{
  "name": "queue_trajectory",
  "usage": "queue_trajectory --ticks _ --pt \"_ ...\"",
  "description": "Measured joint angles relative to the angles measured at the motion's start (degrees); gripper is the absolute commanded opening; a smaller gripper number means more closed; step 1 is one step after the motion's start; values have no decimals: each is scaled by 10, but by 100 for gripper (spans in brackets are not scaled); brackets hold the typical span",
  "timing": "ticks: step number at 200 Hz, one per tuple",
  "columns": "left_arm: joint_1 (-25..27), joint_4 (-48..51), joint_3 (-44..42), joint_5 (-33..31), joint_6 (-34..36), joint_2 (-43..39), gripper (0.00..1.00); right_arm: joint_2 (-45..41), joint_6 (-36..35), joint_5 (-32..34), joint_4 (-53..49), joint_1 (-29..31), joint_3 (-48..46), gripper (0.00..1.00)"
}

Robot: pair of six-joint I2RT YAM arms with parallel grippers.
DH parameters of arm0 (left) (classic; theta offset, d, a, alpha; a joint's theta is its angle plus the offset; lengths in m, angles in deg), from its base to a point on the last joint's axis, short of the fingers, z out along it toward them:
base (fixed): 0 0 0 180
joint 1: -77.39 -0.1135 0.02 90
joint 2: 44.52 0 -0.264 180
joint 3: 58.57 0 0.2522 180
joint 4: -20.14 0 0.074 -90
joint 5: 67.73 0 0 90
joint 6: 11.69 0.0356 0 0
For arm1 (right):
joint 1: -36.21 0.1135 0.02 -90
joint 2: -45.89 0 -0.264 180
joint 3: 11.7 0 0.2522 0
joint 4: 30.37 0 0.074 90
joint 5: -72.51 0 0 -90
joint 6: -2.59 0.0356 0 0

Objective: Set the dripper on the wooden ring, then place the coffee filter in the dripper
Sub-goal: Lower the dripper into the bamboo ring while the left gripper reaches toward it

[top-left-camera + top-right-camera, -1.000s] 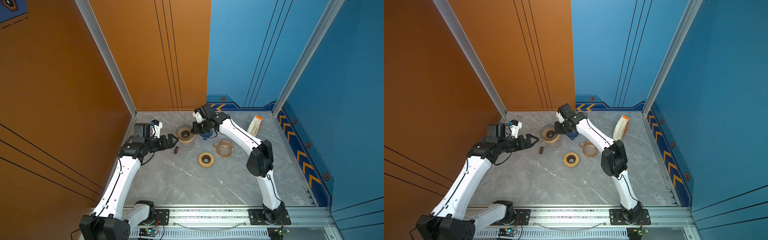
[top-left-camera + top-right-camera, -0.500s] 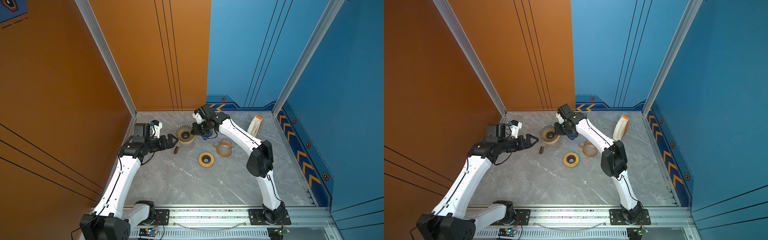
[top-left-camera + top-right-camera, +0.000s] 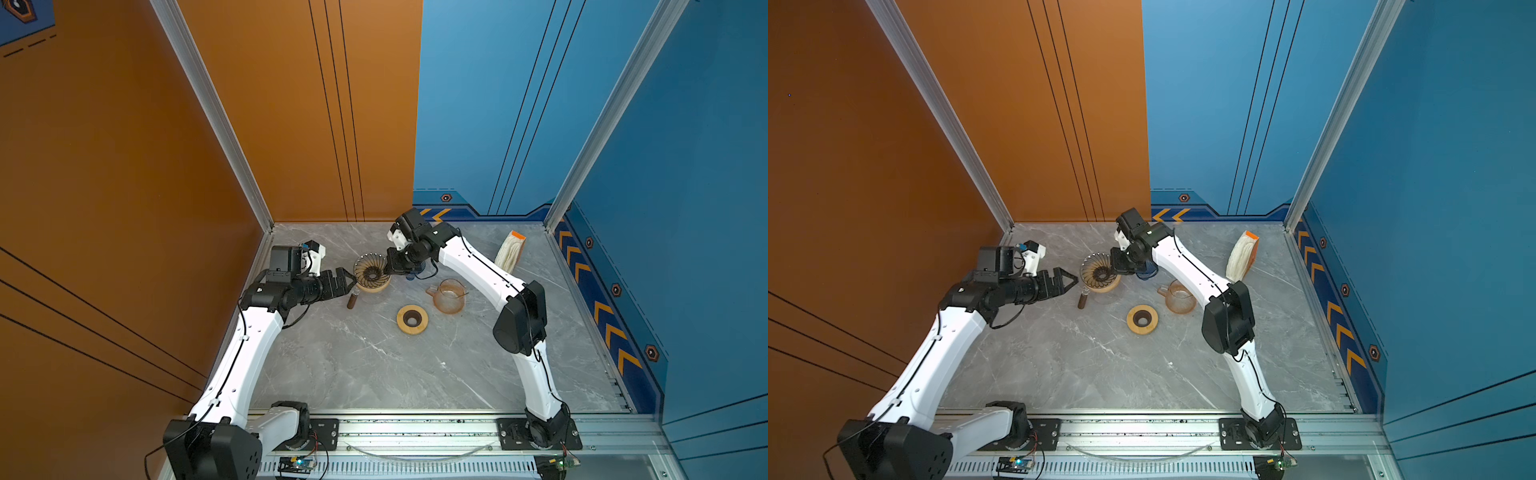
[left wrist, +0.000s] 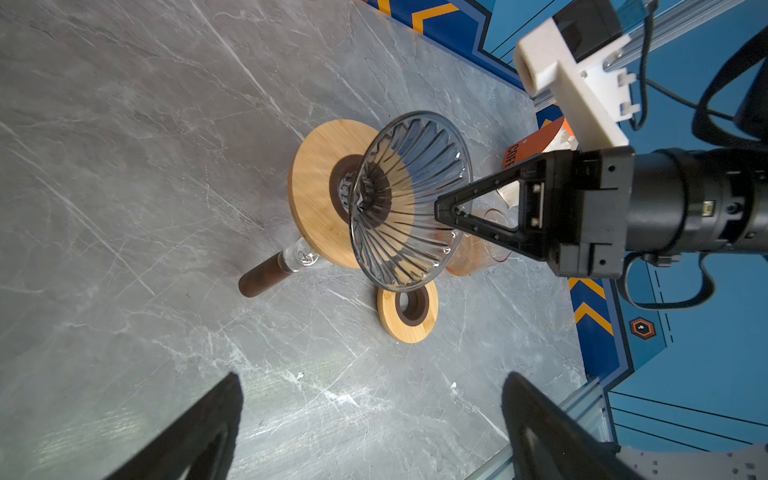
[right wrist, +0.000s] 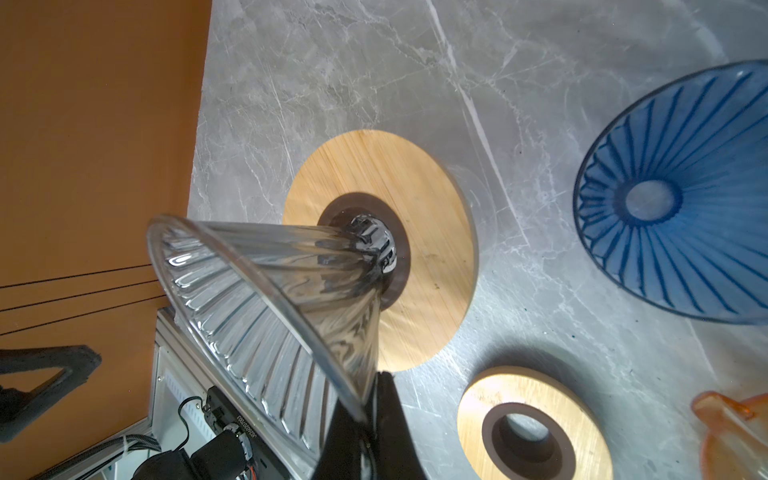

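A clear ribbed glass dripper (image 3: pixel 371 272) (image 3: pixel 1098 272) is tilted, its narrow end at the dark centre of a round wooden base (image 4: pixel 316 195) (image 5: pixel 415 187). My right gripper (image 3: pixel 390 266) (image 3: pixel 1115 264) (image 5: pixel 370 415) is shut on the dripper's (image 5: pixel 270 299) rim. My left gripper (image 3: pixel 347 280) (image 3: pixel 1069 282) (image 4: pixel 370 415) stands open just left of the dripper (image 4: pixel 409 199), holding nothing. The coffee filter stack (image 3: pixel 510 251) (image 3: pixel 1241 256), white with an orange top, leans at the back right, away from both grippers.
A blue dripper (image 5: pixel 685 199) (image 3: pixel 1148 272) sits under the right arm. An orange glass jug (image 3: pixel 449 296) (image 3: pixel 1180 297) and a small wooden ring (image 3: pixel 412 319) (image 3: pixel 1142 319) lie nearer the front. A brown-handled glass piece (image 3: pixel 352 300) (image 4: pixel 266 276) lies by the base.
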Motion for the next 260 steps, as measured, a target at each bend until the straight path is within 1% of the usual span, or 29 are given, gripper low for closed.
queue_trajectory --ticks 58,93,117,127,135,171,189,201,222,260 --pt "-4 0 0 3 12 10 98 -4 0 -2 -46 0 9 0" --pt "-4 1 2 7 14 34 98 15 4 13 -79 -1 52 0" --pt "-4 2 14 9 16 42 98 31 14 13 -76 -4 74 0" --pt "-4 1 20 9 16 45 98 32 20 14 -74 -5 76 2" --pt "-3 1 24 9 17 48 98 32 24 15 -73 -6 76 6" --pt "7 -3 50 9 21 79 98 32 33 22 -71 -11 76 11" --pt "14 -7 64 9 21 102 99 32 38 29 -66 -16 76 18" --pt "18 -7 77 9 24 118 99 32 39 31 -64 -19 76 19" --pt "26 -12 100 9 27 145 100 32 41 34 -62 -22 76 23" --pt "39 -13 133 9 33 184 96 32 41 35 -47 -23 76 25"
